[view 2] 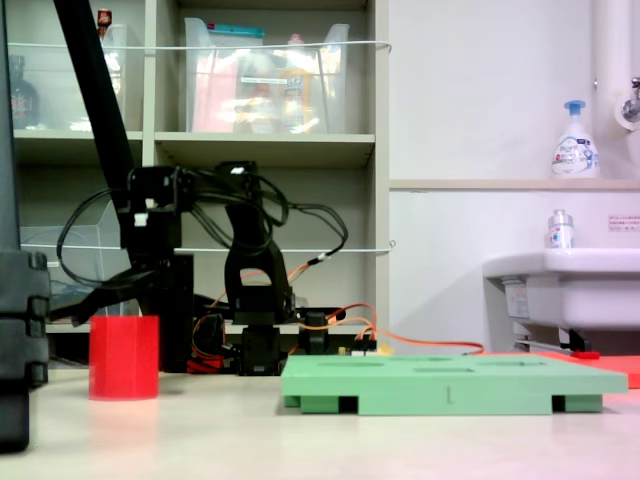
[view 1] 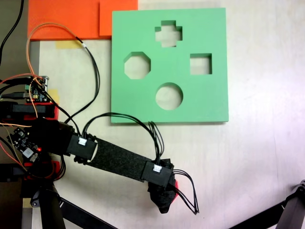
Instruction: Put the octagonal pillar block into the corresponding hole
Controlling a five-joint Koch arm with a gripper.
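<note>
Nearest you in the second exterior view, the octagonal pillar block (view 2: 124,357) stands upright on the table (view 2: 330,440), well apart from the green board (view 2: 450,384), off the second exterior view's left of it. The gripper (view 2: 140,280) hangs directly over the block; whether its jaws are spread or closed, you cannot tell. In the first exterior view only a red sliver (view 1: 176,184) shows beneath the arm (view 1: 119,160). Farther on, the board's corresponding hole (view 1: 137,65) sits unfilled.

Pale table (view 1: 267,157) under green foam board (view 1: 209,100)
</note>
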